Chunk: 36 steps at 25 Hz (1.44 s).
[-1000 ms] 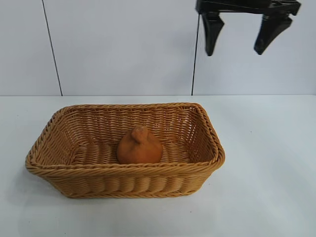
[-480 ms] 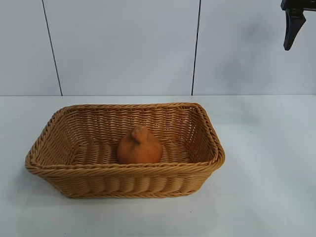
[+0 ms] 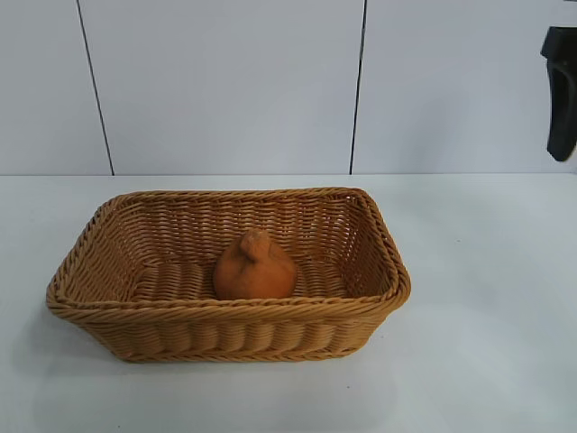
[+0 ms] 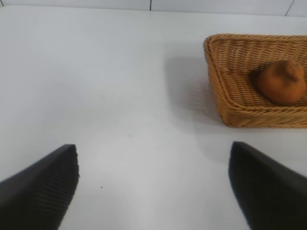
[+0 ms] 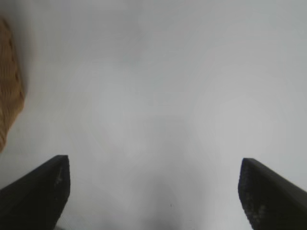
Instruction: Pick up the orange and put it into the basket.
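The orange point(image 3: 255, 267), dull and lumpy with a knobby top, lies inside the tan wicker basket point(image 3: 225, 311) near its middle. It also shows in the left wrist view point(image 4: 281, 82), inside the basket point(image 4: 225, 96). My right gripper point(image 5: 154, 179) is open and empty over bare table, with the basket's edge point(image 5: 8, 103) off to one side. In the exterior view only one of its black fingers point(image 3: 563, 95) shows, at the far right edge, high above the table. My left gripper point(image 4: 153, 175) is open and empty over bare table, well apart from the basket.
The white table point(image 3: 487, 298) spreads around the basket on all sides. A pale panelled wall point(image 3: 225, 86) stands behind it.
My right gripper has moved right, from above the basket's right end to the picture's right edge, and come lower. The orange and basket have not moved.
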Motion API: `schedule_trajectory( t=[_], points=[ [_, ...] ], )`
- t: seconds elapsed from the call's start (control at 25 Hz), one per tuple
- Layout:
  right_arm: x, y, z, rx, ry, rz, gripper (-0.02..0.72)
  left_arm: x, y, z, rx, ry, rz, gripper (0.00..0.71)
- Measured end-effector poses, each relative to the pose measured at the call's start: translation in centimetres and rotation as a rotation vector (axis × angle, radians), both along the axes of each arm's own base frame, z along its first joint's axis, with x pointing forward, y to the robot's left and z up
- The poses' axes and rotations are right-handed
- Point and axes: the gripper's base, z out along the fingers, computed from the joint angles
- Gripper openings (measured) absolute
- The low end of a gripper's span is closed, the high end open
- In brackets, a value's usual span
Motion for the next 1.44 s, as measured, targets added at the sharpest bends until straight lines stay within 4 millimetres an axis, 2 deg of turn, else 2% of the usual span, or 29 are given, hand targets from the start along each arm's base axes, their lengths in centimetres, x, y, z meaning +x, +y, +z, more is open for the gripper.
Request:
schedule_trajectory(
  t=[0.32,0.44,0.48,0.64,0.96,1.16,1.44],
  points=[
    [-8.4,-1.2,-2.0,0.018,-0.296,0.011,0.652,0.0,0.0,0.0,0.000,0.000,0.000,0.610],
    [-10.4,-1.5,-1.2,0.033,-0.437,0.011,0.652,0.0,0.0,0.0,0.000,0.000,0.000,0.610],
    [-10.4,-1.5,-1.2,0.033,-0.437,0.011,0.652,0.0,0.0,0.0,0.000,0.000,0.000,0.610],
    [-12.5,-1.8,-0.1,0.053,-0.607,0.011,0.652,0.0,0.0,0.0,0.000,0.000,0.000,0.610],
    [-15.1,-2.3,0.5,0.057,-0.784,-0.035,0.652,0.0,0.0,0.0,0.000,0.000,0.000,0.610],
    [-17.9,-2.4,0.7,0.080,-0.957,-0.037,0.652,0.0,0.0,0.0,0.000,0.000,0.000,0.610],
    [-18.2,-2.4,0.7,0.079,-0.955,-0.036,0.652,0.0,0.0,0.0,0.002,0.000,0.001,0.610]
  ],
)
